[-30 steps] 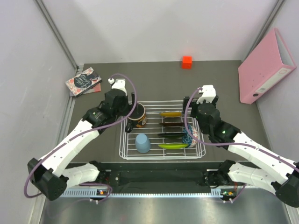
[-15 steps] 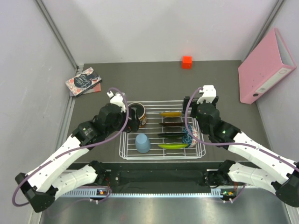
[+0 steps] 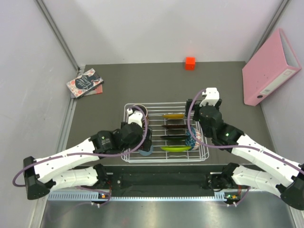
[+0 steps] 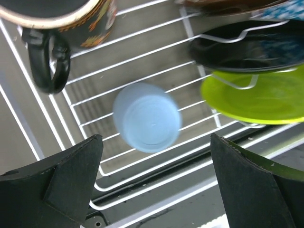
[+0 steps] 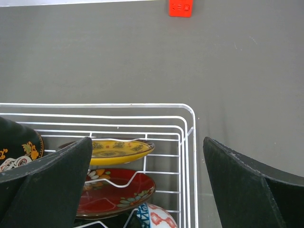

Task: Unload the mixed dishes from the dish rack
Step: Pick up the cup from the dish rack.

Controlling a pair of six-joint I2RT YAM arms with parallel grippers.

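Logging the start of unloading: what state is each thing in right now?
Left gripper: open, above the cup.
Right gripper: open, above the rack's far corner.
Cup: upside down on rack floor.
Mug: in rack, untouched.
Green plate: propped in slot.
Black plate: propped in slot.
Yellow plate: propped in slot.
Red plate: propped in slot.
Bowl: in rack, partly hidden.

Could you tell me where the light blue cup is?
Left wrist view: the light blue cup sits upside down in the dish rack's near-left corner, left of the lime green plate, near the dark mug.
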